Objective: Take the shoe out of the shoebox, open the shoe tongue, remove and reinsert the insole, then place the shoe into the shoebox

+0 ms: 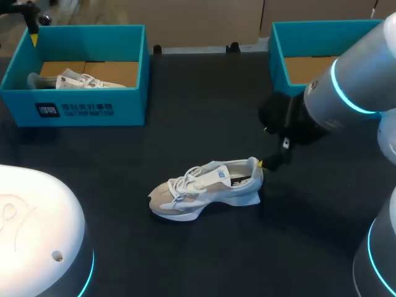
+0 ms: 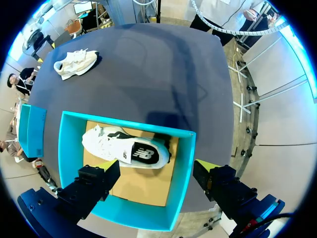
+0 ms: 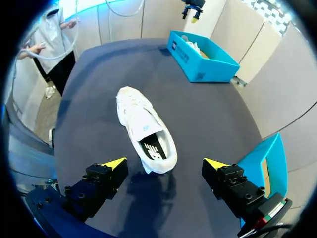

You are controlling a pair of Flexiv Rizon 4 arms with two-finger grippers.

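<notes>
A white and beige shoe (image 1: 207,189) lies on its sole in the middle of the dark table, toe to the left. My right gripper (image 1: 271,162) hangs just behind its heel. In the right wrist view that gripper (image 3: 165,163) is open, the heel of the shoe (image 3: 143,126) lying below and between its yellow tips with nothing touching. A second white shoe (image 2: 124,148) lies in the left teal shoebox (image 1: 74,108). My left gripper (image 2: 157,168) is open and hovers high above that box, holding nothing. In the head view, the left gripper (image 1: 32,28) sits over the box's far left corner.
A second teal shoebox (image 1: 281,46) stands at the back right, showing only a cardboard floor. My right arm's thick forearm (image 1: 346,86) crosses in front of it. A white rounded arm housing (image 1: 34,229) fills the front left corner.
</notes>
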